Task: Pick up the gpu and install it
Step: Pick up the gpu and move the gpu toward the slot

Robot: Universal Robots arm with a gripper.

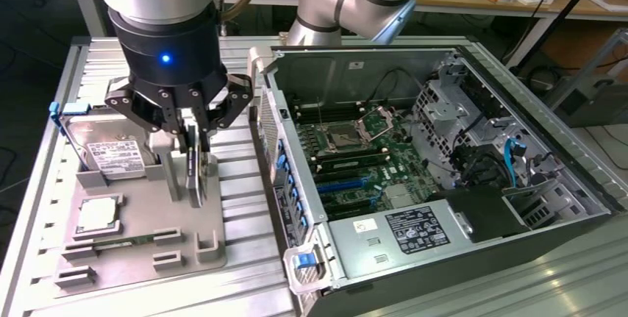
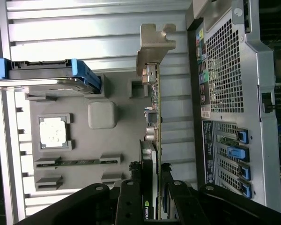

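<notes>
At the exterior view's left, a grey holder tray [image 1: 128, 262] lies on a ribbed metal table [image 1: 245, 207]. On the tray sit a hard drive [image 1: 110, 154], a square processor [image 1: 98, 214] and a memory stick [image 1: 113, 245].

Just right of these, the black gripper [image 1: 194, 144] hangs from above with its jaws clamped on the gpu [image 1: 197, 177]. The card stands on edge as a narrow sliver. Its long axis runs level from the fingers, away from the exterior camera. Whether its lower edge touches the tray cannot be told.

The wrist view adds the card seen edge-on, running straight away from the fingers. It lies parallel to the case's perforated rear panel [image 2: 229, 84] and ends in a silver bracket [image 2: 154, 47] with a bent tab. An NVIDIA logo sits between the fingers.

A strip of bare table separates the tray from the case. Further right, the computer case [image 1: 530, 247] lies with its open side up and the motherboard [image 1: 354, 155] exposed.
</notes>
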